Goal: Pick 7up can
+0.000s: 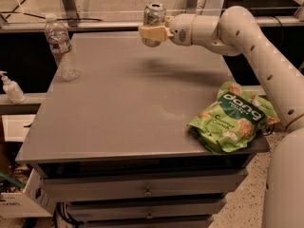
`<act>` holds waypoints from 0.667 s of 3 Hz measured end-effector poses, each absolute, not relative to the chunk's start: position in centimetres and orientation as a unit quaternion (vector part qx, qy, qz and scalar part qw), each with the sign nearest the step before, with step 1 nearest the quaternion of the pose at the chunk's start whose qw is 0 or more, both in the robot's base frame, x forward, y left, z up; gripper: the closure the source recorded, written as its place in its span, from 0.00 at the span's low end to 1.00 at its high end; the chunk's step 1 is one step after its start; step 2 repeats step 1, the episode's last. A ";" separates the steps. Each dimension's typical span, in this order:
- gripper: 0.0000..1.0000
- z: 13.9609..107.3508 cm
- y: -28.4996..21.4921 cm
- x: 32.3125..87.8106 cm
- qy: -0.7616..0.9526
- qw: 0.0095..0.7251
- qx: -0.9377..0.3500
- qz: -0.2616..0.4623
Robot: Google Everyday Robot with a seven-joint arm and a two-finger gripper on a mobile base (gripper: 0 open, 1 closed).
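In the camera view, the white jointed robot arm (259,49) reaches in from the right edge towards the upper middle of the frame. Its gripper (149,31) sits over the far edge of the grey flat-topped table (123,113). The tan fingers (152,33) are pinched on the small cylindrical silvery-green metal 7up can (154,13), which stands upright between them with its silver top showing above. A faint shadow lies on the tabletop below and to the right, apart from the can's base, so the can appears to be clear of the surface.

A clear plastic water bottle (61,49) stands upright at the table's upper left corner. A green crinkled snack bag (232,118) lies at the right edge, overhanging slightly. A white pump bottle (11,87) stands on a ledge at far left. Drawers (147,191) sit beneath the tabletop.
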State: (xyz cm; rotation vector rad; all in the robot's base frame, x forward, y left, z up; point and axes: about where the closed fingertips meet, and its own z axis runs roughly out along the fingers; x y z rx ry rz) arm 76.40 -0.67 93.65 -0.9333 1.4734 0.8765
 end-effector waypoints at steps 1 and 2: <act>1.00 93.7 -0.7 76.4 0.625 0.560 -0.396 0.372; 1.00 93.7 -0.7 76.4 0.625 0.560 -0.396 0.372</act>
